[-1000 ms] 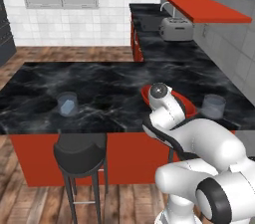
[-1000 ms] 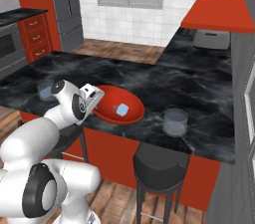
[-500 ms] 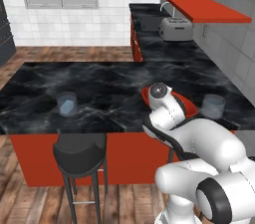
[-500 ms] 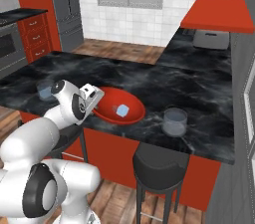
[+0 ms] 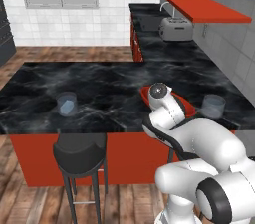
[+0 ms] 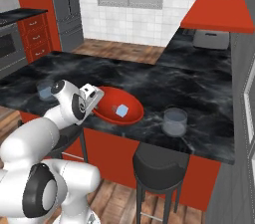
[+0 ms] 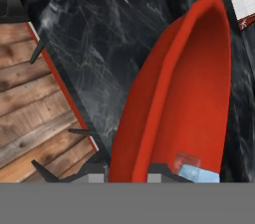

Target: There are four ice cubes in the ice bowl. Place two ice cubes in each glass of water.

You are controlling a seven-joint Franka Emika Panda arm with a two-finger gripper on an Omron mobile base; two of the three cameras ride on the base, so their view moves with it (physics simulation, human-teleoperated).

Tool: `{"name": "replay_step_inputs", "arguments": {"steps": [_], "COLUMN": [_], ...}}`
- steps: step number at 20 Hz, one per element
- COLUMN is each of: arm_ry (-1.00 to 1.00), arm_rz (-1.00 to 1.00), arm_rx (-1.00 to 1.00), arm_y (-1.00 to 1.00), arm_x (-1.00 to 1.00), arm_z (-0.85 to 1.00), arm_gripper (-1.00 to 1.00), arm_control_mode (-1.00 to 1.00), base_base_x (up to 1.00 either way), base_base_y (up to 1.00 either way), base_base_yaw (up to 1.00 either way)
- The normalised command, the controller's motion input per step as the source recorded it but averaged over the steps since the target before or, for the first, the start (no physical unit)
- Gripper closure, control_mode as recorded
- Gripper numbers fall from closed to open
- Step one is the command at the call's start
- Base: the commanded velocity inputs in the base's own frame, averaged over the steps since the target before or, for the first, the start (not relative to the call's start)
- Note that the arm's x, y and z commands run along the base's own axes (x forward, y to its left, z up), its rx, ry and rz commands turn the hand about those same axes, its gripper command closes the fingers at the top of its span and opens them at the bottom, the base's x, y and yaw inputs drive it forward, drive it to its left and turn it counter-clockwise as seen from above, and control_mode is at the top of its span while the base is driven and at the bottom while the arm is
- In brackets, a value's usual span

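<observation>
we've got the gripper (image 6: 94,97) at the near rim of the red ice bowl (image 6: 130,117), jaws closed on it w/ the bowl held

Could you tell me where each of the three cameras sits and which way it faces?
Left base view: behind the arm on its left, looking forward over the black counter; white arm at lower right, hiding most of the red bowl.
Right base view: behind on the right; arm at lower left, bowl with an ice cube inside.
Hand view: on the hand, looking along the bowl's rim.
Both base views share the bowl, both tumblers, the toaster and a stool.
</observation>
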Motion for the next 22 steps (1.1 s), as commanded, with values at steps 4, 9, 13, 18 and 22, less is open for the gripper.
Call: {"name": "replay_step_inputs", "arguments": {"steps": [4,9,13,18,22], "arm_ry": [-0.1,-0.24,-0.06,0.01,0.0], "arm_rz": [-0.03,-0.07,-0.07,0.0,0.0], "arm_rx": [0.0,0.0,0.06,0.14,0.12], "arm_y": [0.0,-0.17,-0.54,-0.42,-0.2], "arm_x": [0.0,0.09,0.09,0.12,0.16], "arm_z": [0.11,0.51,0.61,0.45,0.42], "arm_gripper": [1.0,1.0,1.0,1.0,1.0], "arm_control_mode": [-1.0,-1.0,-1.0,-1.0,-1.0], "base_base_x": [0.0,0.0,0.0,0.0,0.0], "base_base_y": [0.0,0.0,0.0,0.0,0.0], "base_base_yaw": [0.0,0.0,0.0,0.0,0.0]}}
